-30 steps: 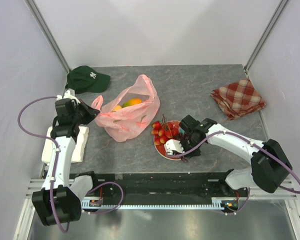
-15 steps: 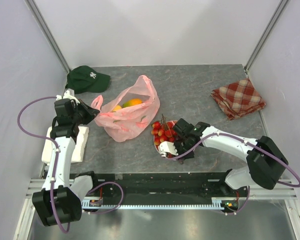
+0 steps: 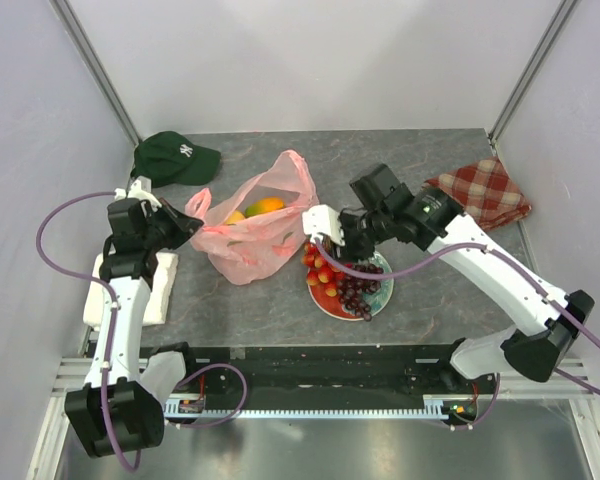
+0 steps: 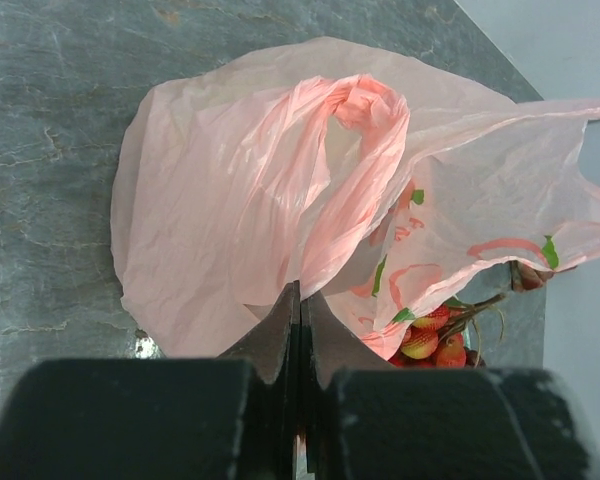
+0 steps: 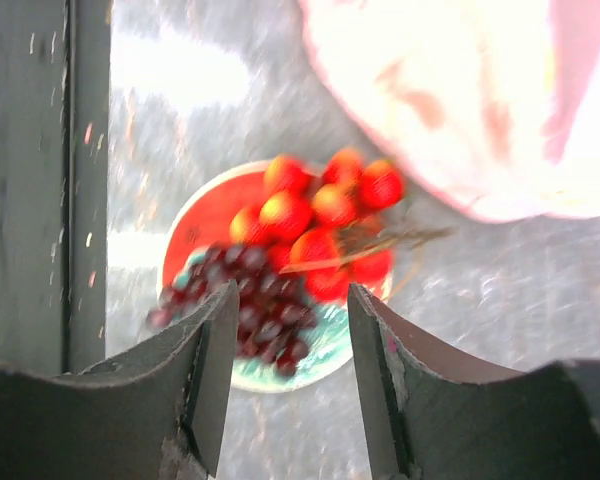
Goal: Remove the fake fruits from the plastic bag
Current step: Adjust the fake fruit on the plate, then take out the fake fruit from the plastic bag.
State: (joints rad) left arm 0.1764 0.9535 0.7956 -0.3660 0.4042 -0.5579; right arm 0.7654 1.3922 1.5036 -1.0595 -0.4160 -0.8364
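Observation:
The pink plastic bag (image 3: pixel 248 238) lies left of centre; an orange-yellow fruit (image 3: pixel 268 204) and a yellow lemon (image 3: pixel 235 216) show in its mouth. My left gripper (image 3: pixel 186 226) is shut on the bag's left handle, with its tips pinching the film in the left wrist view (image 4: pixel 300 296). The red berries (image 3: pixel 320 266) and the dark grape bunch (image 3: pixel 358 291) lie on the red plate (image 3: pixel 386 288). My right gripper (image 3: pixel 322 234) is open and empty, raised above the plate beside the bag. Its wrist view shows the berries (image 5: pixel 320 215) and grapes (image 5: pixel 250 310) below the open jaws.
A green cap (image 3: pixel 175 158) lies at the back left and a red-checked cloth (image 3: pixel 477 195) at the back right. A white block (image 3: pixel 162 288) sits under my left arm. Walls close in on the left, back and right.
My right gripper has risen from the plate and moved back toward the bag. The grape bunch now lies uncovered on the plate. My left arm has held still.

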